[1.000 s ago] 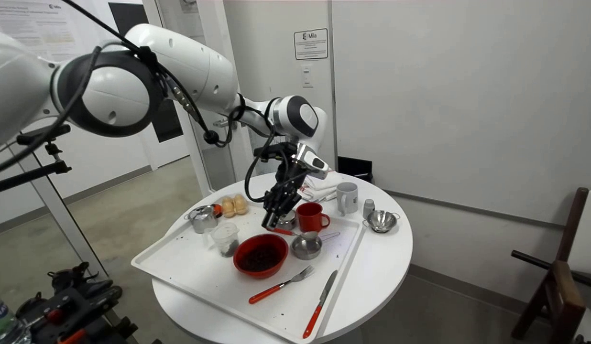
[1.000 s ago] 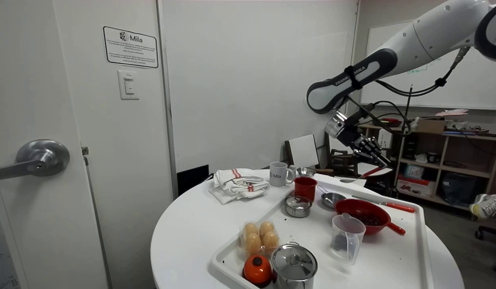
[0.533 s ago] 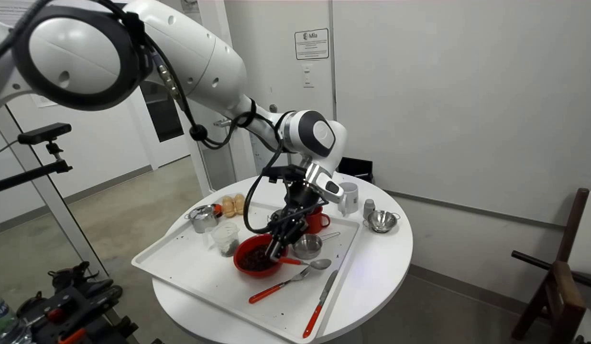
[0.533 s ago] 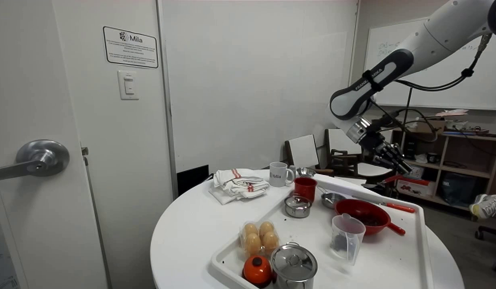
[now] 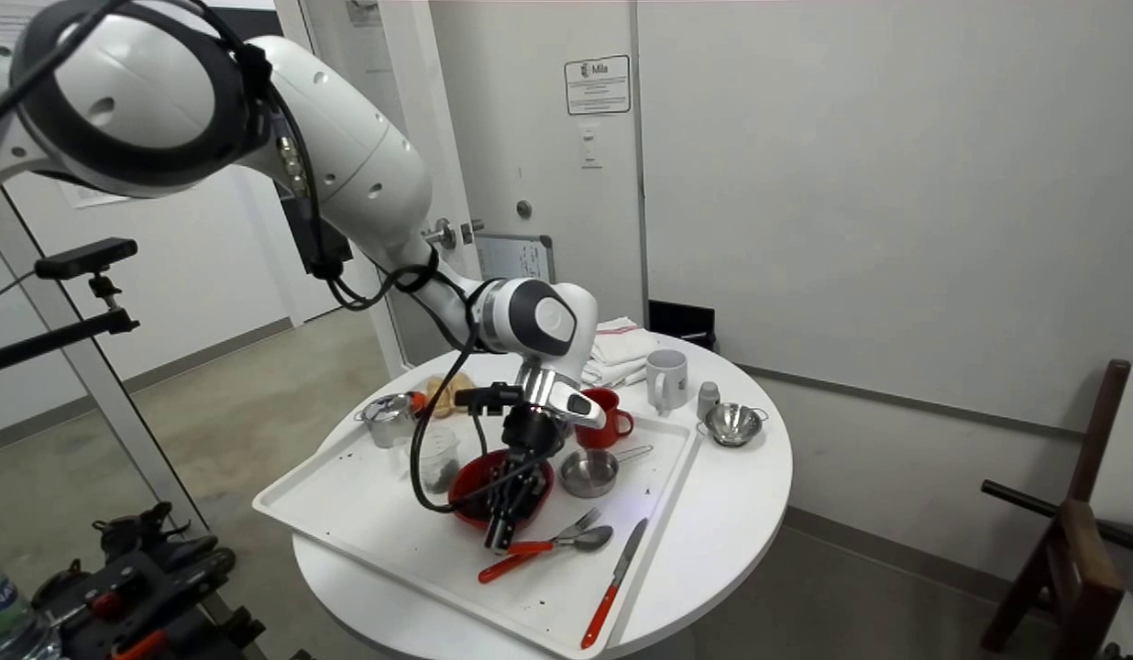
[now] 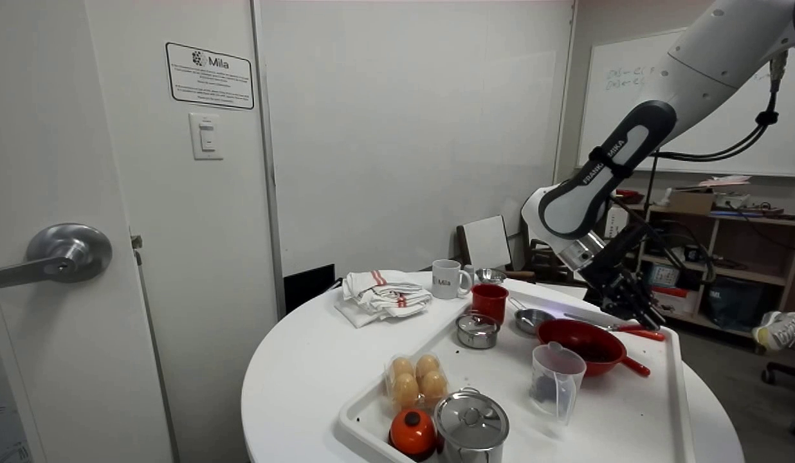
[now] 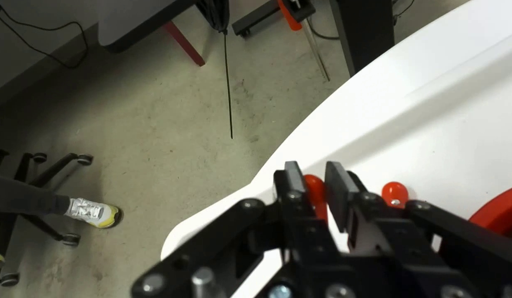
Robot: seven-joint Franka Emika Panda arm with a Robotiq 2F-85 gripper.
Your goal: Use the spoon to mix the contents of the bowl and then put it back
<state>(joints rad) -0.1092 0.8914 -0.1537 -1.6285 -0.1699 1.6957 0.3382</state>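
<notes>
My arm [image 5: 369, 170]: bent, angled downward; jaws on the near side of the bowl [image 5: 476, 472] in an exterior view, pinching the spoon [image 5: 588, 539]; contact with the fork [image 5: 504, 567] unclear.

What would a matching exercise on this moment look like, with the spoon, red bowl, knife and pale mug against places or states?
Things
A. spoon
B. red bowl
C. knife
D. pale mug

Places or states
1. on the table, off the tray
2. gripped in the end effector
3. lying flat along a tray edge
4. with dark contents inside

Pairs: A-2, B-4, C-3, D-1
</notes>
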